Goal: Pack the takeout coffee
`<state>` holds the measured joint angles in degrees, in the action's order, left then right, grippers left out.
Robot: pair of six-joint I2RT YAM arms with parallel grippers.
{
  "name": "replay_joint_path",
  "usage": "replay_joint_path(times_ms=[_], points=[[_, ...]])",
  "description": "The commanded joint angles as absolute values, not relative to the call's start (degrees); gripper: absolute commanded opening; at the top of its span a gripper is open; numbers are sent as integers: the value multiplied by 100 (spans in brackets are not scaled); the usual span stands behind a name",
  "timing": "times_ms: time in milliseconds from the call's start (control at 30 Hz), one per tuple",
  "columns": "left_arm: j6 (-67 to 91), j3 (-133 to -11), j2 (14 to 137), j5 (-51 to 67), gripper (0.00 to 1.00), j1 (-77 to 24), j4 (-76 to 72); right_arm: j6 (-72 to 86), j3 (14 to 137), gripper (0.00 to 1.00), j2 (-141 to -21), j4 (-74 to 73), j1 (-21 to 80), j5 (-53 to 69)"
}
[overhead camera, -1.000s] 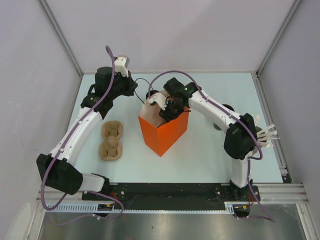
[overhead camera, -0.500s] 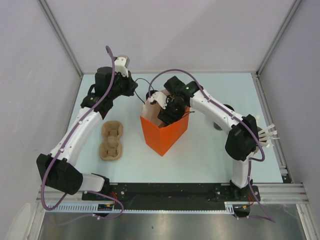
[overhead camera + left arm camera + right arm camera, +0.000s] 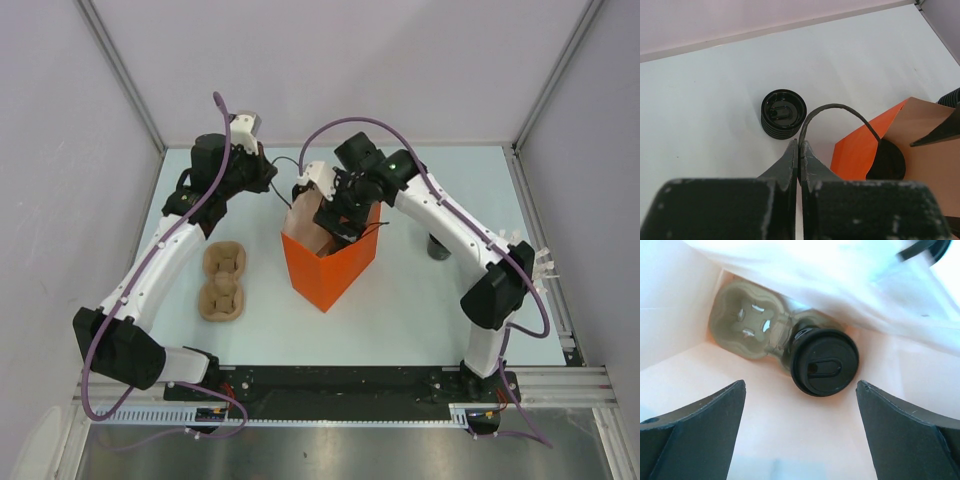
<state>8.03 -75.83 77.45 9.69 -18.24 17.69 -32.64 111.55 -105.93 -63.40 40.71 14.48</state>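
Note:
An orange paper bag (image 3: pixel 328 265) stands open mid-table. Inside it, the right wrist view shows a takeout coffee (image 3: pixel 825 361), black with a round lid, seated in a brown pulp tray (image 3: pixel 746 322) on the bag floor. My right gripper (image 3: pixel 801 384) hangs open above that cup without touching it, just over the bag mouth (image 3: pixel 340 215). My left gripper (image 3: pixel 799 145) is shut on the bag's thin black handle loop (image 3: pixel 835 111), behind the bag's left corner (image 3: pixel 272 183). A second black cup (image 3: pixel 783 113) stands on the table behind the bag, and a third (image 3: pixel 437 247) to its right.
Another brown pulp cup tray (image 3: pixel 222 281) lies on the table left of the bag. White sticks (image 3: pixel 543 262) poke out behind my right arm's elbow at the table's right edge. Enclosure walls rise on three sides.
My right gripper has opened wide and let go of the cup, which now sits in the tray inside the bag; the gripper has lifted slightly. The left gripper still grips the handle.

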Motion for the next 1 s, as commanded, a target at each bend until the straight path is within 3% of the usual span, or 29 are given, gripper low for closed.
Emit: replay_joint_path(times_ms=[0,267,567,967], points=[[765,-7655,7611,1046,1,-1872,1652,-3331,11645,96,-10090,-6548,4104,1556],[738,-7743,7620,1116,2,-1925,1696,-3217,11663,96,-9370,-6407,3710,1345],[589,-7840,7673,1292,4,-2083,1793,-2805,11251,95,-8491,-6118,2321,1547],[475,-7901,7664,1547,6,-2267,1793,-2874,9520,94,-7094,-6003,695,1924]])
